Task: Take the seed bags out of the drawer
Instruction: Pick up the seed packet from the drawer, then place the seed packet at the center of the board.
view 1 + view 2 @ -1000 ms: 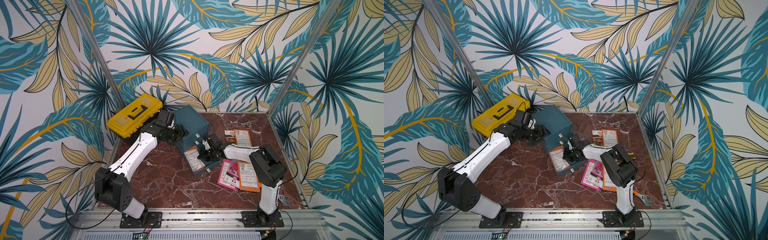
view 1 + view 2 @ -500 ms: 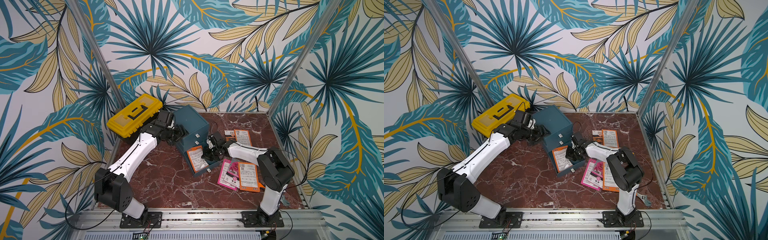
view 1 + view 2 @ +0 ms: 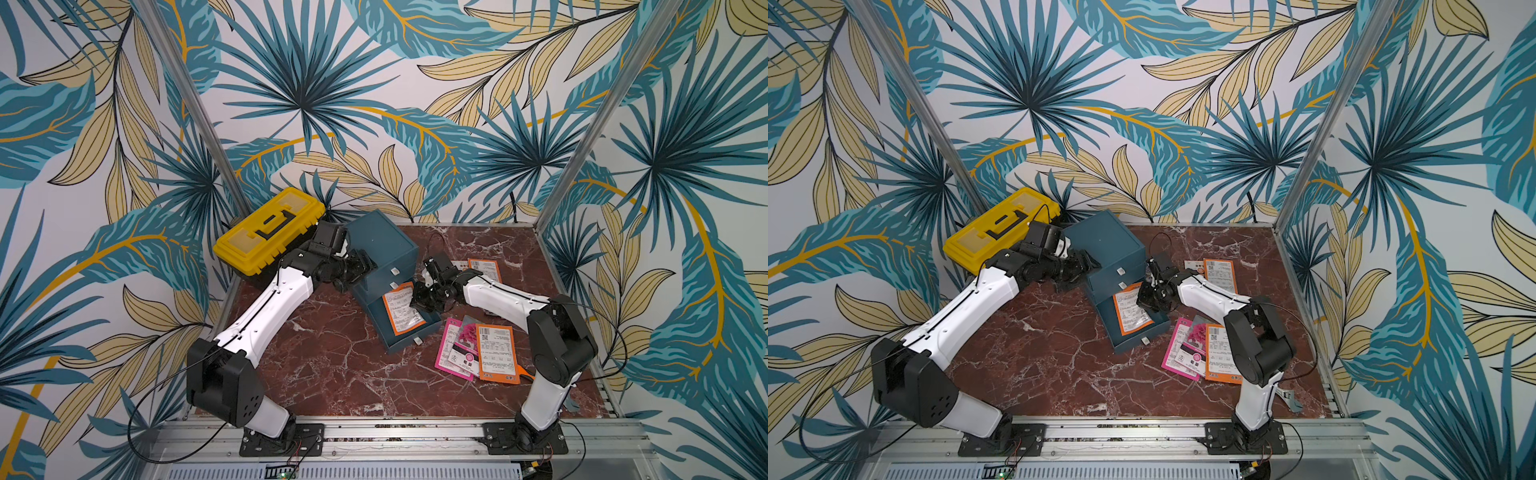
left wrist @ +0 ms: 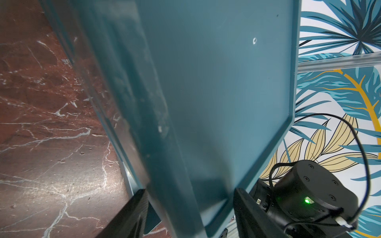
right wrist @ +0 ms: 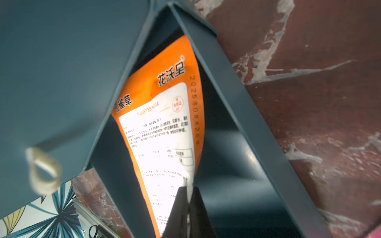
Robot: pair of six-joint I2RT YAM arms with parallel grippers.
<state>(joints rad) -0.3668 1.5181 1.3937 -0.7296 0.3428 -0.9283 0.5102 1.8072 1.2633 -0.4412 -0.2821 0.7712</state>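
Teal plastic formed the small drawer cabinet [image 3: 380, 243], which stood at the back of the red marble worktop [image 3: 332, 370], just beside a yellow toolbox [image 3: 270, 226]. Its bottom drawer [image 3: 409, 344] was pulled out toward the front. One orange seed bag [image 3: 401, 309] lay inside it, white printed panel up, with its far end reaching the cabinet's front.

The right gripper [image 3: 417, 305] was clenched on the edge of that bag nearer the right arm. In the right wrist view its two black fingertips [image 5: 178, 206] were pinched together on the rim of the bag [image 5: 165, 134]. The drawer's wall [image 5: 247, 123] ran close alongside, and the bag was within the drawer.

The left gripper [image 3: 357, 270] sat at the side of the cabinet that faced the toolbox. In the left wrist view its fingers [image 4: 127, 216] stood on either side of the cabinet's wall [image 4: 206, 103]. It appeared to be part open around that wall, though the view was close and blurred.

Five more packets were already out on the worktop. A magenta seed bag [image 3: 455, 353] and a second orange seed bag [image 3: 496, 353] lay flat to the front right of the drawer, near the right arm's elbow. The orange one overlapped the magenta one's edge. A third orange seed bag [image 3: 484, 269] lay flat farther back, behind the right forearm and well apart from those two.
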